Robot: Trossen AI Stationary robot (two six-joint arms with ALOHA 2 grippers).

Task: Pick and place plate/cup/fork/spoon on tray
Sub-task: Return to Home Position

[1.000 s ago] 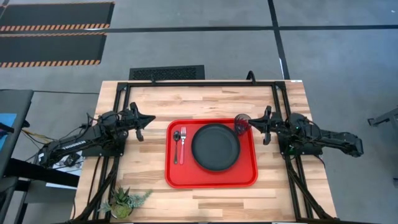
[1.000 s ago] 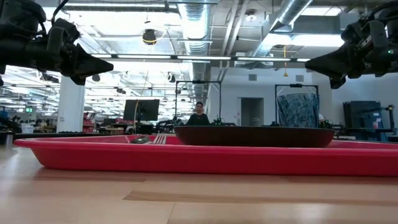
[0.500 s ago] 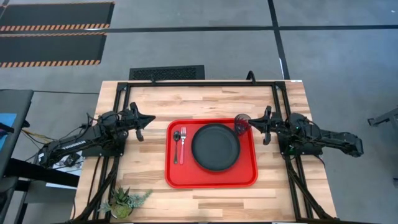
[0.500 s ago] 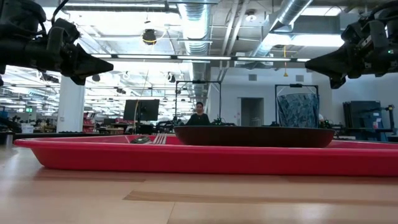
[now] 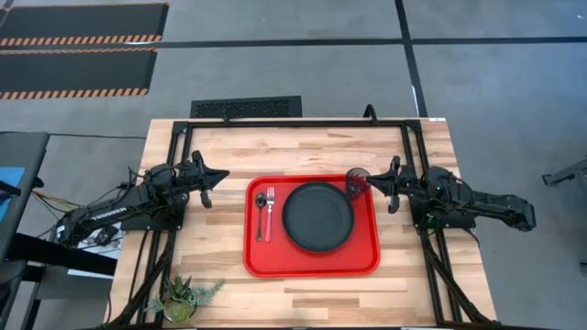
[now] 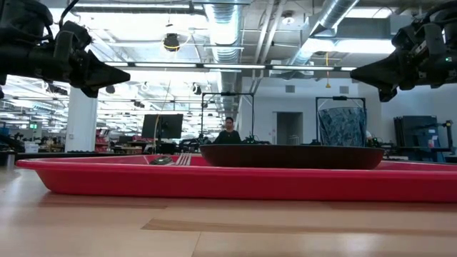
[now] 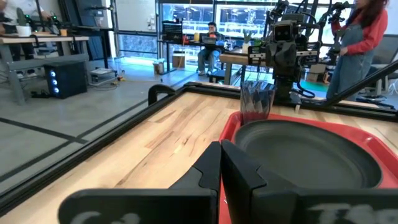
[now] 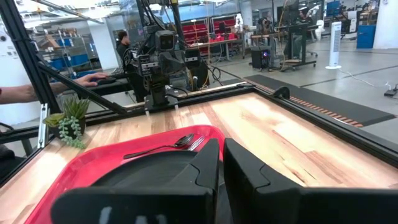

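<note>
The red tray (image 5: 312,264) lies in the middle of the table. On it rest the black plate (image 5: 317,217), the dark spoon (image 5: 260,218) and the fork (image 5: 270,203) side by side on its left part, and the smoky cup (image 5: 358,181) upright in its far right corner. My left gripper (image 5: 226,175) is shut and empty above the table, left of the tray. My right gripper (image 5: 371,183) is slightly open and empty just right of the cup. The left wrist view shows the cup (image 7: 257,102) and plate (image 7: 308,152). The right wrist view shows the spoon and fork (image 8: 168,146).
A small potted green plant (image 5: 181,299) stands at the table's near left corner. A black frame (image 5: 303,123) runs along the far edge and down both sides of the table. People sit and stand in the room beyond the table.
</note>
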